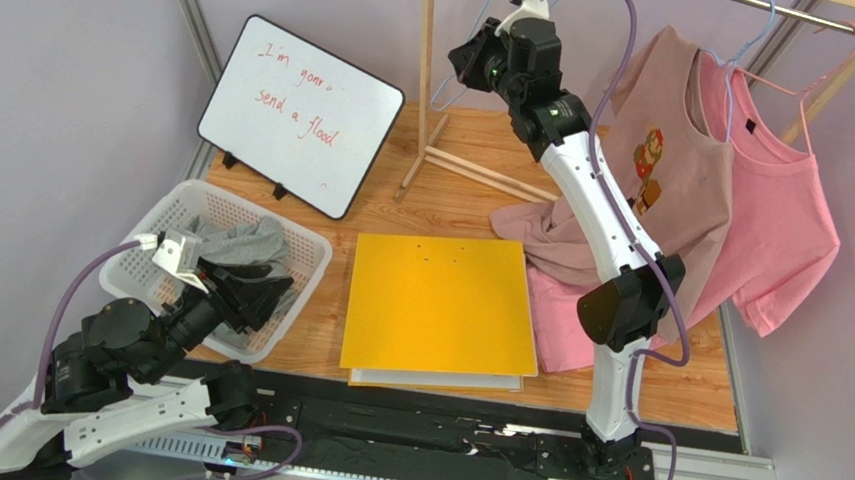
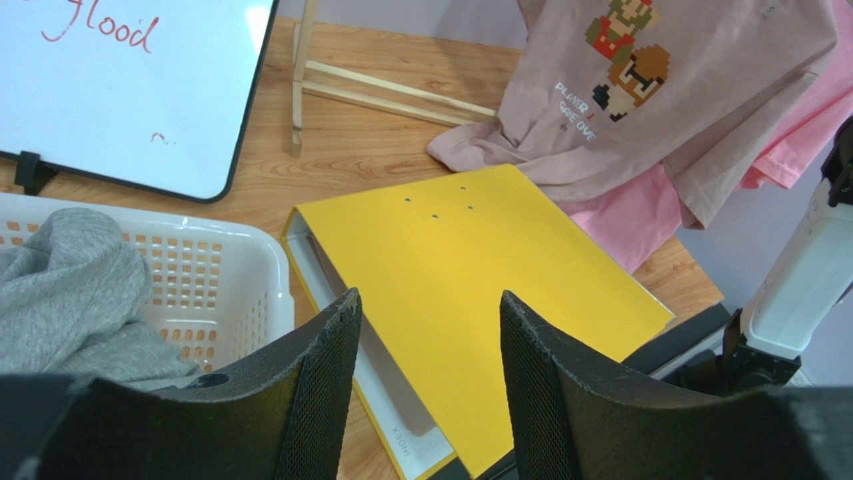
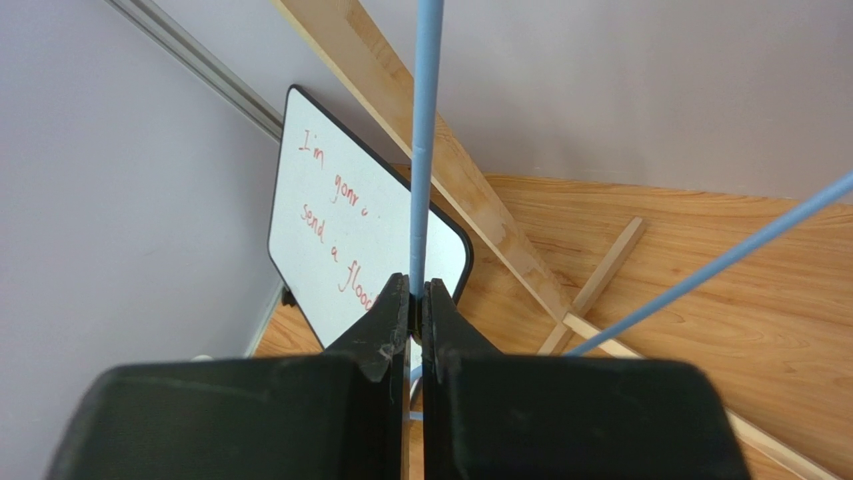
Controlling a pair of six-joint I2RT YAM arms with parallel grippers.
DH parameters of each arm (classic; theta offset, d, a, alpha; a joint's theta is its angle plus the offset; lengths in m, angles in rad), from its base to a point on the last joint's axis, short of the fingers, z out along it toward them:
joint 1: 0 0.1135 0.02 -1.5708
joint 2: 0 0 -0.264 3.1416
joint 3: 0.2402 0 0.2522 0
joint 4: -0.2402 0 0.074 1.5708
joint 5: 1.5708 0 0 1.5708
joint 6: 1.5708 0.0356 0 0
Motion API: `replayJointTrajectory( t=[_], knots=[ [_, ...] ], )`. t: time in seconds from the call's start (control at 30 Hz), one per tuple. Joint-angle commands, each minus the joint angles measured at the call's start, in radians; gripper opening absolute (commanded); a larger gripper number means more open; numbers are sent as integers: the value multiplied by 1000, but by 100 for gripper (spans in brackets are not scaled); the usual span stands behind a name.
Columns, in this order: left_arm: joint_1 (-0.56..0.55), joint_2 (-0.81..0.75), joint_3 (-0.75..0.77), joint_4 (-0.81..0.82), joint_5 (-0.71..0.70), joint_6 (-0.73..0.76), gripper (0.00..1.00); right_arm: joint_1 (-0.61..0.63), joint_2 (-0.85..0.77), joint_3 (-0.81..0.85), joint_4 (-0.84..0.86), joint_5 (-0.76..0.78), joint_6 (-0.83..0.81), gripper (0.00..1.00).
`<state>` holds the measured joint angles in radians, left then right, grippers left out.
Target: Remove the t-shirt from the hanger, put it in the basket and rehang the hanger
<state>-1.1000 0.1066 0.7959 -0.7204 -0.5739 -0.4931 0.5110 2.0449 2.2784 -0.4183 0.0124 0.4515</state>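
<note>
A taupe t-shirt [image 1: 675, 160] with a pixel-game print hangs from the rail at the back right, its hem lying on the table; it also shows in the left wrist view [image 2: 681, 90]. A pink t-shirt [image 1: 784, 223] hangs beside it on a pink hanger [image 1: 799, 96]. My right gripper [image 1: 467, 55] is raised at the rack's left end. In the right wrist view it [image 3: 417, 290] is shut on the wire of a bare light-blue hanger [image 3: 425, 150]. My left gripper [image 2: 431, 300] is open and empty, held high over the basket.
A white basket [image 1: 308, 256] with grey clothes [image 1: 242, 244] stands at the front left. A yellow binder [image 1: 443, 303] lies in the middle. A whiteboard [image 1: 301, 115] leans at the back left. The wooden rack post [image 1: 423, 68] stands behind the binder.
</note>
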Motion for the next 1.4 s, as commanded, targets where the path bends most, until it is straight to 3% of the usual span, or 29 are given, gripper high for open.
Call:
replayJointTrajectory(
  t=[0.0,0.5,0.6,0.63,0.73,0.8,1.07,1.37],
  knots=[
    [-3,36,49,-8,51,33,59,-22,-9,24,38,-80,96,0],
    [-3,7,39,-5,77,-21,59,-42,67,141,-11,-146,197,3],
    [-1,31,45,7,86,-24,61,-39,60,148,-36,-163,205,35],
    [-3,41,46,13,94,-19,61,-37,51,147,-48,-160,201,55],
    [-3,85,49,30,117,-15,62,-29,-6,124,-123,-121,165,75],
    [-3,116,45,48,123,-12,62,-29,-47,99,-198,-69,138,81],
    [-3,188,-17,185,158,-24,62,-29,-381,-210,-324,130,-2,85],
    [-3,269,-50,246,236,-53,62,-63,-635,-273,-413,414,-184,80]
  ],
)
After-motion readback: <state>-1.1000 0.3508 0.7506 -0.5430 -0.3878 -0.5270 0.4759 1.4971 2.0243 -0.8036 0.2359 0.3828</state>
